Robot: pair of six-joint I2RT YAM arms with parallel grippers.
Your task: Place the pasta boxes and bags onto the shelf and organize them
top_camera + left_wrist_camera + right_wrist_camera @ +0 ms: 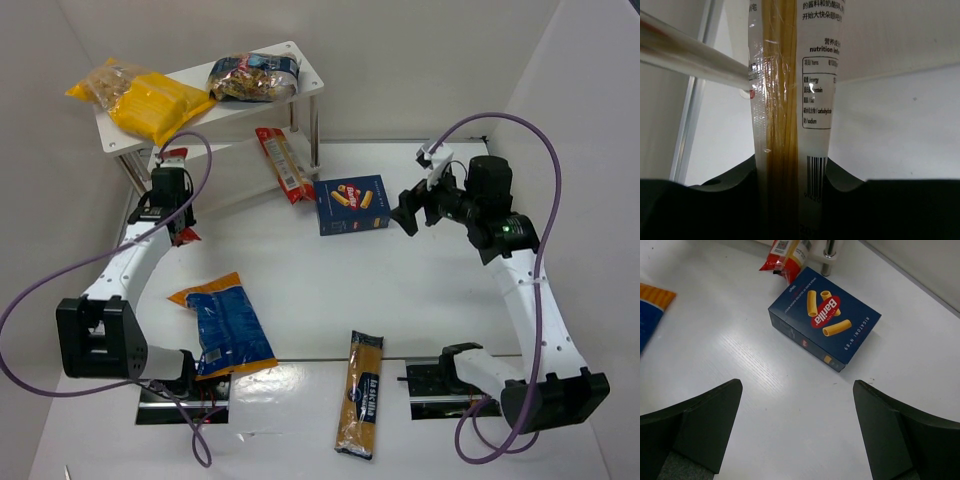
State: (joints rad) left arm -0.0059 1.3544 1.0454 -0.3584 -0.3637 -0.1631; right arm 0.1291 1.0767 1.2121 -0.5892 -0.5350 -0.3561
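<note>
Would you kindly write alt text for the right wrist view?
A dark blue pasta box lies flat on the white table, ahead of the open right gripper, clear of its fingers. Beyond it are a red spaghetti packet's end and a shelf leg; a blue-orange bag shows at left.

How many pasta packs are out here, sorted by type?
Boxes: 1 (blue box)
Bags: 3 (yellow bag, dark bag, blue-orange bag)
Spaghetti packets: 3 (leaning red packet, near packet, held packet)
Total: 7
</note>
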